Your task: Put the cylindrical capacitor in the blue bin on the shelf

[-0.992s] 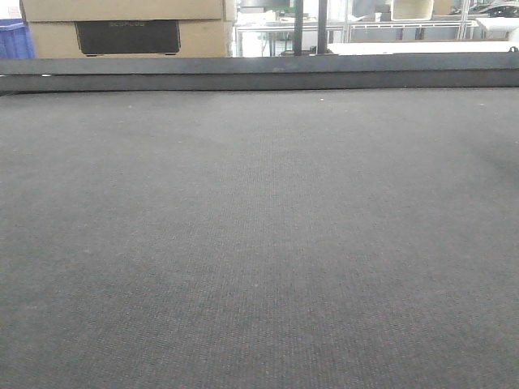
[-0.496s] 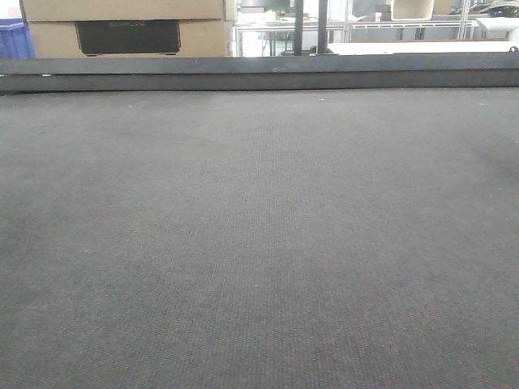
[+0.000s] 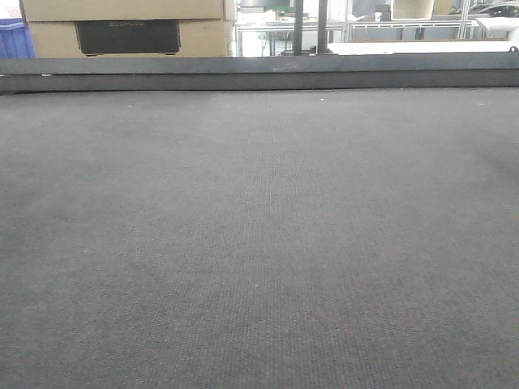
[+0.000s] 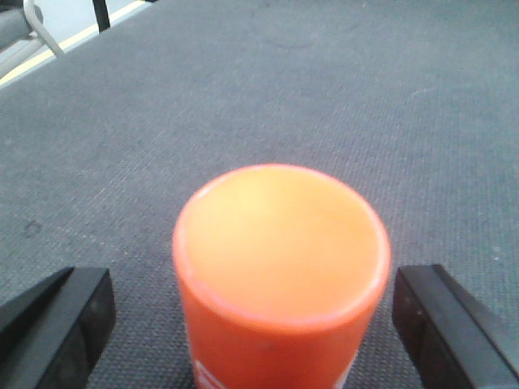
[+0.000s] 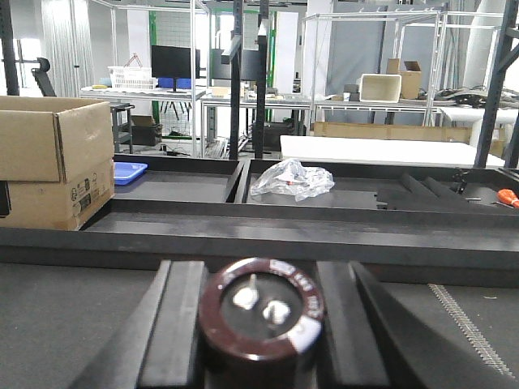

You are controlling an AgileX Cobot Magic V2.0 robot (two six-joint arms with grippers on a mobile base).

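The cylindrical capacitor (image 5: 261, 312) is a stubby maroon cylinder; its end with two silvery terminals faces the right wrist camera. My right gripper (image 5: 259, 275) is shut on it, a black finger pressed to each side, above the grey mat. My left gripper (image 4: 255, 324) is open, with its black fingers (image 4: 57, 324) standing apart on both sides of an upright orange cylinder (image 4: 280, 243) on the mat, a gap on each side. Steel shelving is in view in the background. Neither gripper shows in the front view.
A grey mat (image 3: 259, 243) covers the table, with a dark raised rail (image 3: 259, 73) at its far edge. Beyond it are cardboard boxes (image 5: 53, 158), a blue tray (image 5: 128, 172), a crumpled plastic bag (image 5: 292, 180) and a blue crate (image 3: 15, 39).
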